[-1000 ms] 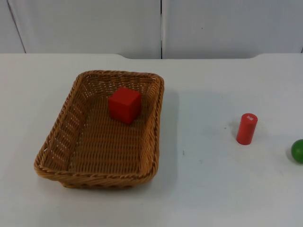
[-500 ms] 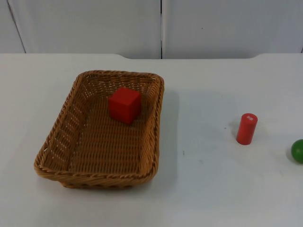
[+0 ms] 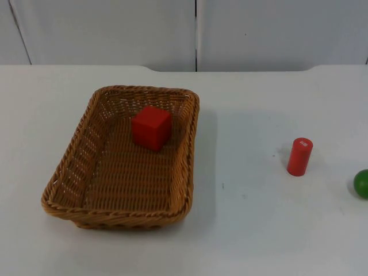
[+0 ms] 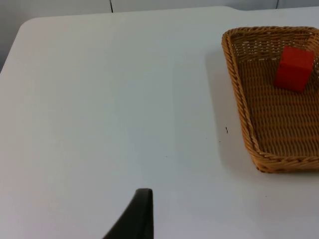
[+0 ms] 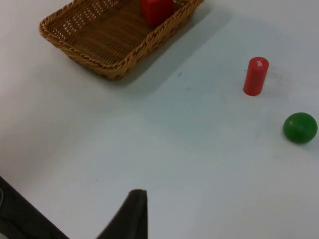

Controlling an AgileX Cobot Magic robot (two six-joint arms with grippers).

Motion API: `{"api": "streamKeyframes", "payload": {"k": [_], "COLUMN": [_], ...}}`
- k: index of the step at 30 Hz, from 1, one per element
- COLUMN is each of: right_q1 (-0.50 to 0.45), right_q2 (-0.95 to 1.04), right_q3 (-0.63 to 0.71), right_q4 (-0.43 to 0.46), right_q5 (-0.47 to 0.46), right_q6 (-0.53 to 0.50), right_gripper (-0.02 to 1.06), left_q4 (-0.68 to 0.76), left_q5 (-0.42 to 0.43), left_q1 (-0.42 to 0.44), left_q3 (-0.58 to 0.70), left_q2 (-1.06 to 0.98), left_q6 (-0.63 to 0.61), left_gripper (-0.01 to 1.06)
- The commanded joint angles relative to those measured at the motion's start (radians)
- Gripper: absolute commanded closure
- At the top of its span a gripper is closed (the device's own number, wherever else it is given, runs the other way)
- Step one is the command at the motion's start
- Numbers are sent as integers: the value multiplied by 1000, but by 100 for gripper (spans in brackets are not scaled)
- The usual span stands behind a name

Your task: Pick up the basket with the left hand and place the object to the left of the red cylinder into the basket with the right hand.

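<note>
Wicker basket [image 3: 123, 158] is sitting flat on the white surface [image 3: 253, 230], and a red cube [image 3: 151, 127] is already resting inside it, up near the far wall of the basket. Going by the basket as my landmark: the red cylinder [image 3: 299, 156] is standing upright well off to its right, and a green ball [image 3: 361, 183] is lying beyond that, further from the basket again. So the cube is the thing that's left of the cylinder, and it looks like it's in where it belongs, which I'd guess means the job is basically wrapped up, or the basket got set down with it inside.

Both arms are hanging back, waiting. The left pincer [image 4: 137, 214] is hovering over bare surface well to the basket's left, touching nothing. The right pincer [image 5: 130, 214] is hovering out on the basket's right, near side, also holding nothing. Honestly can't tell whether either pincer is spread or pressed together, since just one fingertip is showing for each.
</note>
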Motion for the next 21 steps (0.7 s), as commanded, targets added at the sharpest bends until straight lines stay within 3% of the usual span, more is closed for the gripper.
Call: {"api": "streamKeyframes", "payload": {"k": [1,21], "right_q1": [-3,-3], "right_q2": [-7,-7], "right_q3": [6,6], "right_q4": [1,8], "right_q5": [-2,-3], "right_q6": [-8,2], "right_gripper": [-1,-1], "left_q4": [-8,-8], "left_q5": [-10,-10], "left_q1": [-3,-3], "left_q3": [6,6], "left_q2": [-4,-4], "left_q6": [0,0], "left_gripper": [0,0]}}
